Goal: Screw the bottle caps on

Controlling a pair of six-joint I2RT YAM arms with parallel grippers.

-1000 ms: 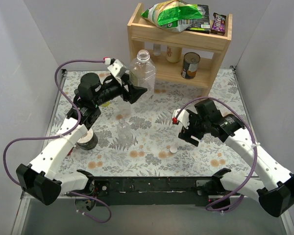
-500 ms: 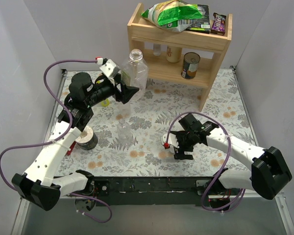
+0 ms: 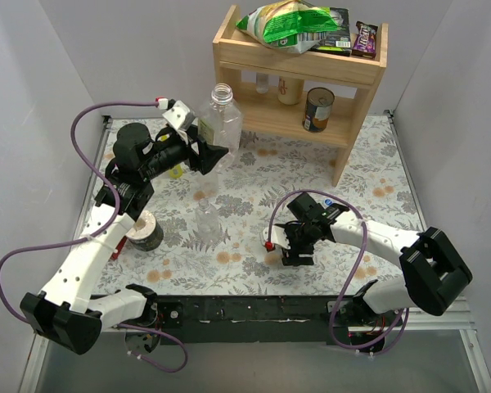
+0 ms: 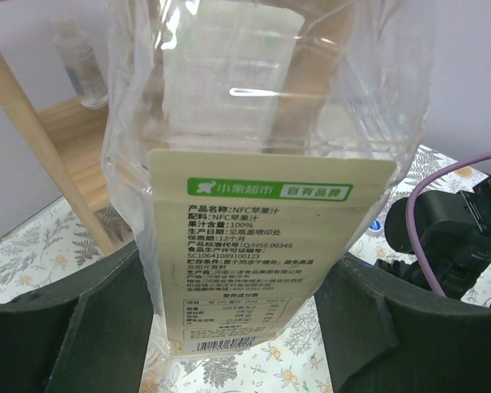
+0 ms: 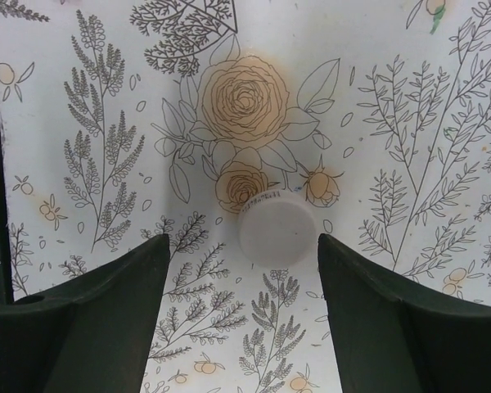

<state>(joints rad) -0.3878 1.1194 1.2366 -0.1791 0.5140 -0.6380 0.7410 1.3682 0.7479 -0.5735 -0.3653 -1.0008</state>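
Observation:
My left gripper (image 3: 210, 153) is shut on the larger clear bottle (image 3: 218, 121) and holds it upright above the table, neck open. In the left wrist view the bottle's label (image 4: 262, 246) fills the space inside the gripper (image 4: 239, 278). Two slimmer clear bottles (image 3: 205, 187) (image 3: 206, 218) stand uncapped at mid-left. My right gripper (image 3: 291, 247) points down, open, low over the mat. In the right wrist view the white cap (image 5: 276, 235) lies on the mat inside the gripper (image 5: 243, 246), nearer the right finger. A blue cap (image 3: 331, 202) lies behind the right arm.
A wooden shelf (image 3: 304, 72) stands at the back with a can (image 3: 317, 109), small bottles and snack bags on top. A dark jar (image 3: 145, 233) stands beside the left arm. A small yellow object (image 3: 176, 171) lies behind the left gripper.
My right gripper has swung left and down to the mat and now straddles the white cap. My left gripper has carried the large bottle a little to the left.

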